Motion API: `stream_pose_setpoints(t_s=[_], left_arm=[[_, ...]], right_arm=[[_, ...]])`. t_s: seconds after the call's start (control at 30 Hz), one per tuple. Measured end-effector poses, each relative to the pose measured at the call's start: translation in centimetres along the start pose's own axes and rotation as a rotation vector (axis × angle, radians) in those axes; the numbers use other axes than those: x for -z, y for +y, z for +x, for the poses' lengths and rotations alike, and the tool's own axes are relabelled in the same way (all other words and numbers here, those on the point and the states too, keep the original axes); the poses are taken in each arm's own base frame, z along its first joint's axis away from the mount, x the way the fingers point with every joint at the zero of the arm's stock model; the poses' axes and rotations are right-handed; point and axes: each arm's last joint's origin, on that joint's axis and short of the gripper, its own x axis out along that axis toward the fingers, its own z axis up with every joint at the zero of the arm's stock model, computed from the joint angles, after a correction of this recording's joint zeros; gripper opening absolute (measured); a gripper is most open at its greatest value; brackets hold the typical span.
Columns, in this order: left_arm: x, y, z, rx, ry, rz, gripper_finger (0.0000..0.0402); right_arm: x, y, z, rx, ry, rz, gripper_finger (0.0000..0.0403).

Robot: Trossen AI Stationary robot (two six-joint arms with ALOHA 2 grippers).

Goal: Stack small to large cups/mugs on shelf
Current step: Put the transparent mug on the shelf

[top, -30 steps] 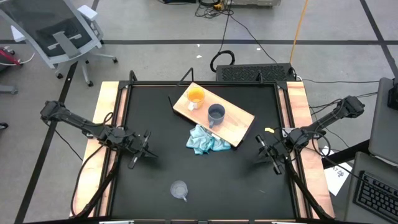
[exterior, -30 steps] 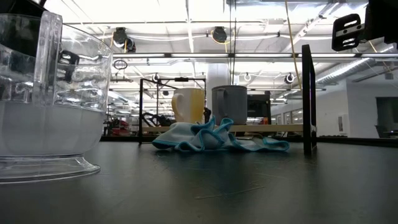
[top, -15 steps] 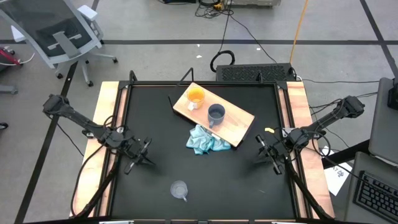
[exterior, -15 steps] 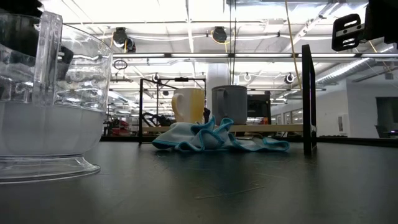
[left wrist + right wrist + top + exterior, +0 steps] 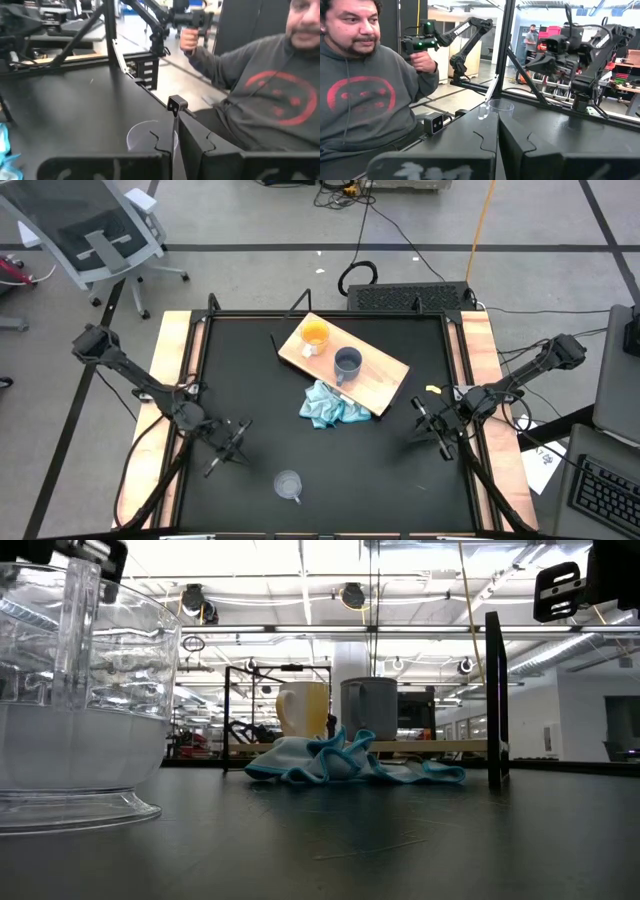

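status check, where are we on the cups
Left gripper shut, empty, near clear cup. Right gripper shut, parked at table's right. Orange mug, grey mug on shelf. Path clear.

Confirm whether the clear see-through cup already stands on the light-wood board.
No: in the high view the clear see-through cup stands on the black table, apart from the light-wood board.

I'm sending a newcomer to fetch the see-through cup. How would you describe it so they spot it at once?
Start at the black table and find the wooden board holding two mugs. The clear cup stands apart from them, alone near the table's front edge. It is the only see-through vessel; the mugs are orange and grey-blue.
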Motion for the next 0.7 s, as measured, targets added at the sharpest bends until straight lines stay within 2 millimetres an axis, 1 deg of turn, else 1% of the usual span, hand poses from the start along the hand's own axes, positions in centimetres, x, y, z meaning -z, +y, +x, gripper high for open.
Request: stream_pose_setpoints(t_s=[0.17, 0.33, 0.53, 0.6, 0.7], left_arm=[[-1.6, 0.0, 1.9, -0.011, 0.096, 0.003, 0.0024], [-2.9, 0.4, 3.4, -0.045, 0.201, -0.071, 0.0024], [-3.5, 1.1, 5.1, -0.103, 0.417, -0.132, 0.0027], [-3.6, 1.5, 5.6, -0.131, 0.482, -0.164, 0.0036], [-3.5, 2.2, 6.4, -0.164, 0.565, -0.213, 0.0061]], right_arm=[[0.0, 0.0, 0.0, 0.000, 0.003, 0.000, 0.0004], [0.1, 0.0, 0.0, -0.001, 0.007, 0.002, 0.0004], [0.1, 0.0, 0.0, -0.001, 0.013, 0.003, 0.0004], [0.1, 0.0, 0.0, -0.002, 0.015, 0.003, 0.0004], [0.1, 0.0, 0.0, -0.001, 0.014, 0.002, 0.0004]])
